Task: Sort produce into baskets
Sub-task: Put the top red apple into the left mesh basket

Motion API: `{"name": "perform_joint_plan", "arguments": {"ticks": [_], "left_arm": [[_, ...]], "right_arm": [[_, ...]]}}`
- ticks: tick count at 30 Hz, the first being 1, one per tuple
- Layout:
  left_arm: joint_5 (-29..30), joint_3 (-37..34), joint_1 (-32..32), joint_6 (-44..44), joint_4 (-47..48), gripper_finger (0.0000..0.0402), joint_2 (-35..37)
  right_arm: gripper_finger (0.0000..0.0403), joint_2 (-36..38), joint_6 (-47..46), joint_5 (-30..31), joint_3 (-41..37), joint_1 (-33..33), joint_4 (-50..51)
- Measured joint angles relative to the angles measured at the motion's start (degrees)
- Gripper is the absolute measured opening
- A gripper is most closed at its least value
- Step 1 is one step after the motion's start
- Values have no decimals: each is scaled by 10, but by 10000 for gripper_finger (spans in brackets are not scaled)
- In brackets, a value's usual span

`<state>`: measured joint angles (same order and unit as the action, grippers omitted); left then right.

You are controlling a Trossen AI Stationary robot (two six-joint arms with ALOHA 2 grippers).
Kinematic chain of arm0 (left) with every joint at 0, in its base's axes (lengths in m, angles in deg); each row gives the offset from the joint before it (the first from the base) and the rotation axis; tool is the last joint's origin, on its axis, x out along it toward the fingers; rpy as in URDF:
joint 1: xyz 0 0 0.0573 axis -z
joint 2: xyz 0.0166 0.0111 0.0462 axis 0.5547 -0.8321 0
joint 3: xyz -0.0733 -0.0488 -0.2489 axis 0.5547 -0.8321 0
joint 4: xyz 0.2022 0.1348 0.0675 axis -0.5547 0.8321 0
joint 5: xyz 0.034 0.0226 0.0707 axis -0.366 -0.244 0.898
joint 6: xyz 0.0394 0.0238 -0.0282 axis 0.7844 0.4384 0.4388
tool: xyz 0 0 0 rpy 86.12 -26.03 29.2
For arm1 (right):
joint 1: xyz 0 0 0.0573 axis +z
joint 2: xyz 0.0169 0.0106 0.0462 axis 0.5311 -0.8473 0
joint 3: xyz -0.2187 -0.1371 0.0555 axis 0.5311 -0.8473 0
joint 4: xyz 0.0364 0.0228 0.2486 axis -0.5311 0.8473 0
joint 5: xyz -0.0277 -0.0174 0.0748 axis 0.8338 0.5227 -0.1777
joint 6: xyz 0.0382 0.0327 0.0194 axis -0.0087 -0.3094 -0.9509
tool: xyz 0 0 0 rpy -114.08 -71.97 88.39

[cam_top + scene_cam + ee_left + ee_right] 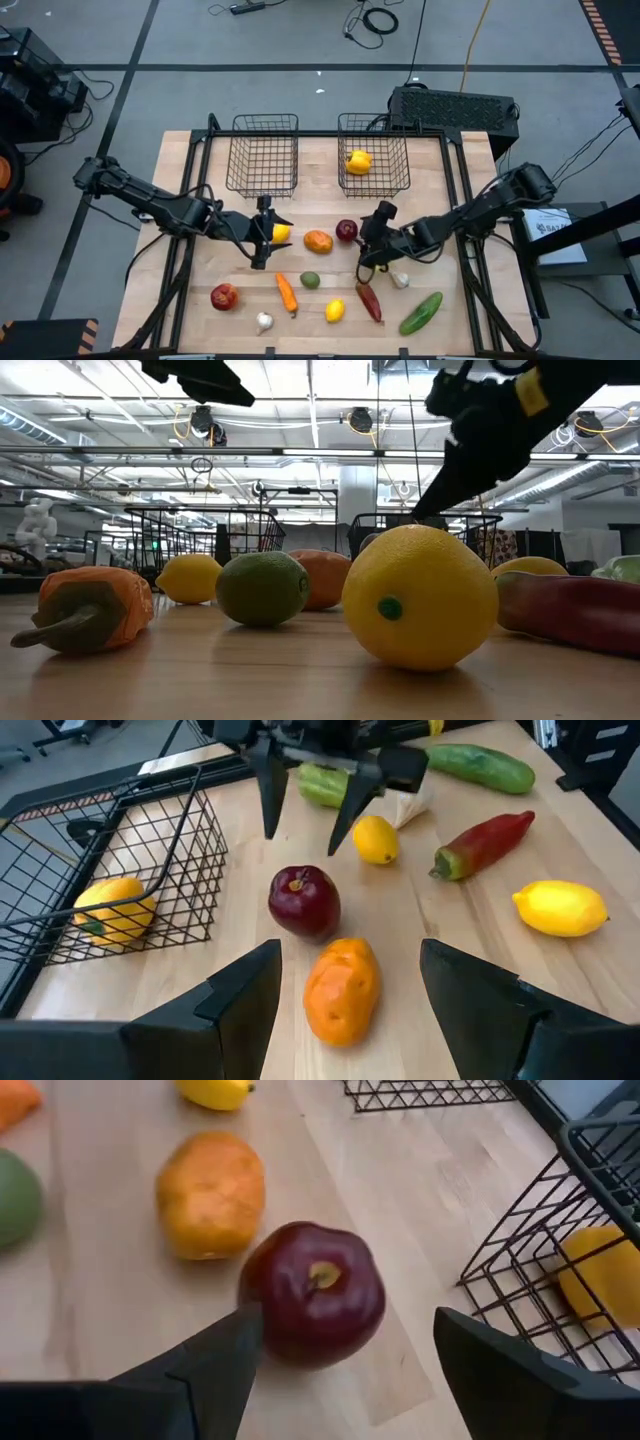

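Produce lies loose on the wooden table. A dark red apple (346,230) and an orange fruit (318,241) sit side by side mid-table. My right gripper (347,1320) hangs open just right of the apple (315,1295), which lies ahead between its fingers, apart from them as far as I can see. My left gripper (350,955) is open above the table, its fingers framing the orange fruit (341,988) farther off. A lemon (281,232) lies on the table by it. Of the two wire baskets, the left one (262,155) holds nothing and the right one (373,180) holds a yellow pepper (358,161).
Nearer the front edge lie a red apple (224,296), an orange pepper, a lime (310,280), a second lemon (335,310), a red chilli (368,300), a cucumber (420,312) and two garlic bulbs (264,322) (399,280).
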<state>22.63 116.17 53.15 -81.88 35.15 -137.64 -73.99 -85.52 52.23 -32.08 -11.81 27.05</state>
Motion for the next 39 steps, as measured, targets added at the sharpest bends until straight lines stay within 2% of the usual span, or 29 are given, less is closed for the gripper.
{"name": "perform_joint_plan", "arguments": {"ticks": [5,13,19,27,39], "left_arm": [[1,0,0,1,-4,246,0],[1,0,0,0,-3,246,0],[1,0,0,0,-3,246,0],[1,0,0,0,-16,246,0],[1,0,0,0,-13,246,0]], "right_arm": [[252,-29,17,-17,0,-25,-39],[186,-30,23,-22,0,-34,-81],[152,-30,17,-32,0,-34,-94],[128,-30,1,-31,0,-44,-93],[123,-60,4,-30,0,-51,-124]]}}
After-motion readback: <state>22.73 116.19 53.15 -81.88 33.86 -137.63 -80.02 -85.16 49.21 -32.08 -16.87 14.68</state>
